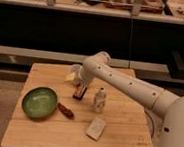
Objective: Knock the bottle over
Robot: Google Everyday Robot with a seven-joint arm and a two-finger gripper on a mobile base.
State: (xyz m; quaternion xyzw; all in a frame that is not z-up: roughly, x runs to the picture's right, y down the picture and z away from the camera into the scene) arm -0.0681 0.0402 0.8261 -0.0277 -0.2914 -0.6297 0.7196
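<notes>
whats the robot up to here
The robot's arm reaches over the wooden table, its gripper held well above the tabletop beside a small clear bottle. The bottle stands upright, not yet knocked over, with a gap between the two. A green bowl, a reddish-brown item and a pale flat block lie nearby.

Cup (75, 69) partly hidden behind arm (129, 85); gripper (80, 92) left of bottle (100, 100); robot body (178, 135) cut off right.
</notes>
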